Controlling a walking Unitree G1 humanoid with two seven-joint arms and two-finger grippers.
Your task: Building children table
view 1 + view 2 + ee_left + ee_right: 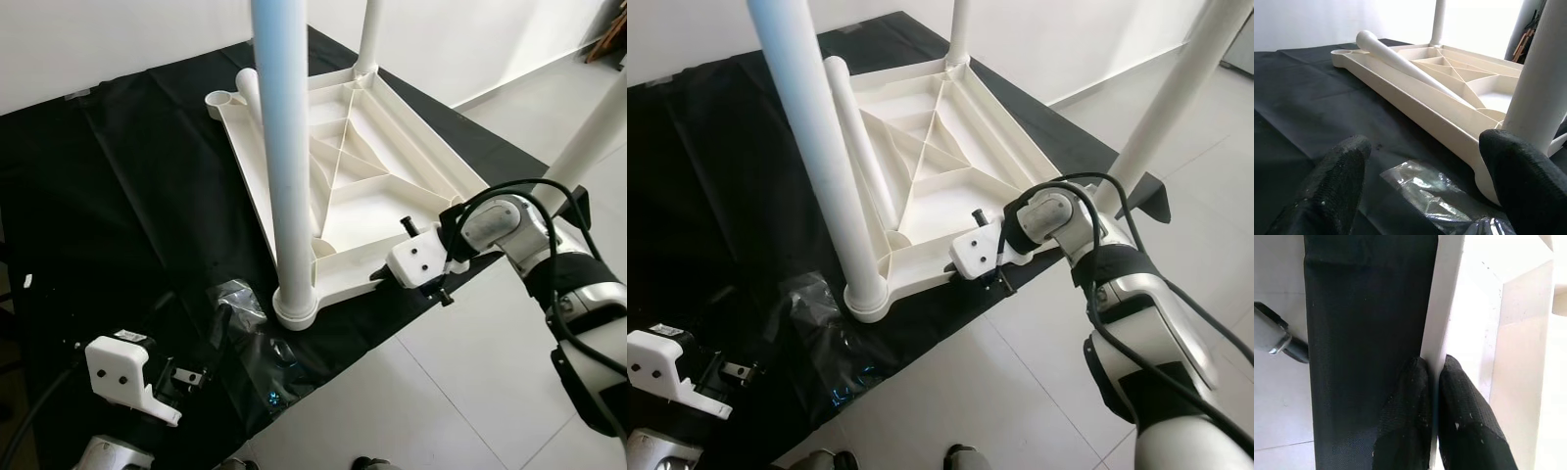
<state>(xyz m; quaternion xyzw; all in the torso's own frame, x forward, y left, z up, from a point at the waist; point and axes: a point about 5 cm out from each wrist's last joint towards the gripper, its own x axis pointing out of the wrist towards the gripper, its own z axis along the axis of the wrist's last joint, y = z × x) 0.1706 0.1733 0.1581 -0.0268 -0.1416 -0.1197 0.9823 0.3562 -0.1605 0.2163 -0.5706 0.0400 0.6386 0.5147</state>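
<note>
A white plastic table top (377, 201) lies upside down on a black sheet (127, 196). One white leg (284, 147) stands in its near corner socket, a second (369, 34) at the far corner and a third (598, 127) at the right. A loose leg (857, 137) lies slanted inside the top, beside an empty corner socket (220, 101). My right gripper (1434, 363) is shut on the table's near rim (1442, 308), one finger on each side of the wall. My left gripper (1425, 147) hovers low over the sheet, open and holding nothing, facing the near leg.
A crumpled clear plastic bag (240, 299) lies on the sheet between my left gripper and the near leg. Pale tiled floor (470, 392) begins at the sheet's front edge and runs right. A white wall (118, 39) stands behind.
</note>
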